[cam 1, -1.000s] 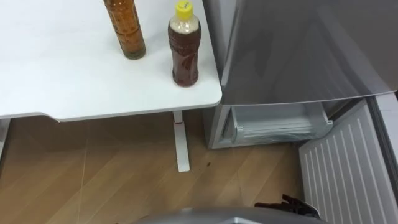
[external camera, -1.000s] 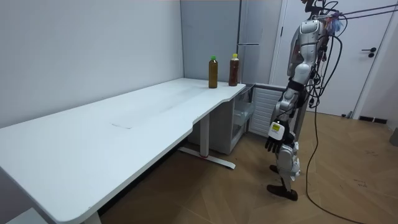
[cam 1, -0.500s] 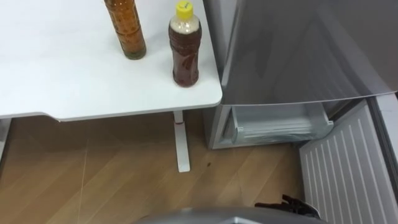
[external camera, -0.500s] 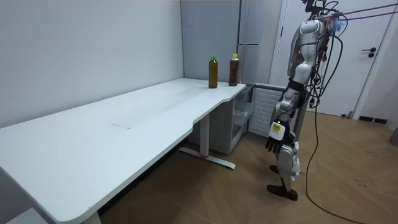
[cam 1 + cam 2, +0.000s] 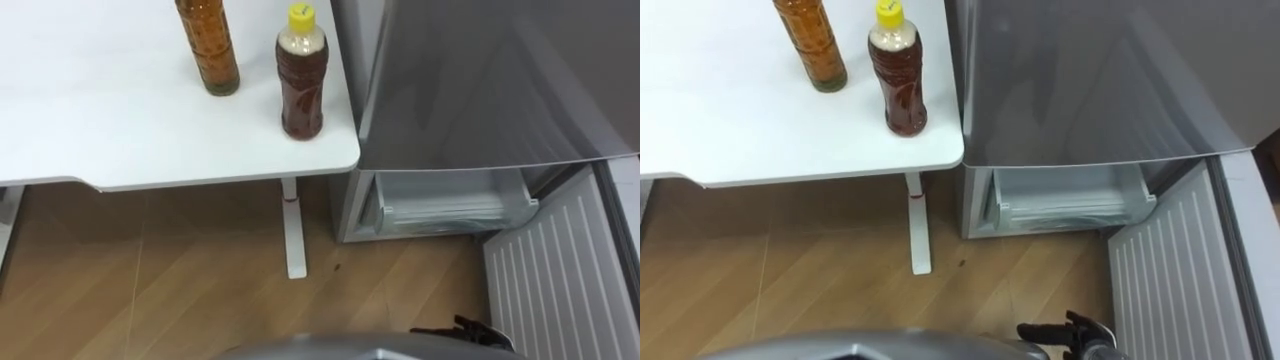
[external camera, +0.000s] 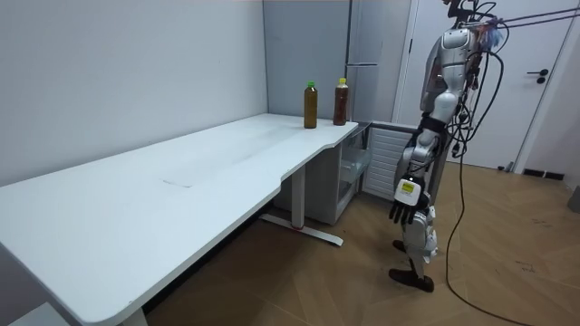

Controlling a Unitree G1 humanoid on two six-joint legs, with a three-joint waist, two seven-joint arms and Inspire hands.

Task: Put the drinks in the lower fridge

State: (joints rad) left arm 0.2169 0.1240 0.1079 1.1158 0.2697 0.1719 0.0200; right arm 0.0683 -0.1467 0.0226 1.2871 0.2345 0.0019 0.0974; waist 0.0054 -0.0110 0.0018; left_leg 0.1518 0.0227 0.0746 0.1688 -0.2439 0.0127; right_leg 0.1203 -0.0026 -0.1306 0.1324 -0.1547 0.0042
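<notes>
The yellow-capped bottle and the green-capped bottle stand upright, caps up, on the worktop corner beside the open lower fridge. The left hand hangs relaxed and empty. I cannot tell the right hand's state.

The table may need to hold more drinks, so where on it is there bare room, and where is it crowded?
Crowded only at the corner beside the fridge, where the yellow-capped bottle and the amber bottle stand close together. The rest of the table is bare: left of them and between them and the near edge.
</notes>
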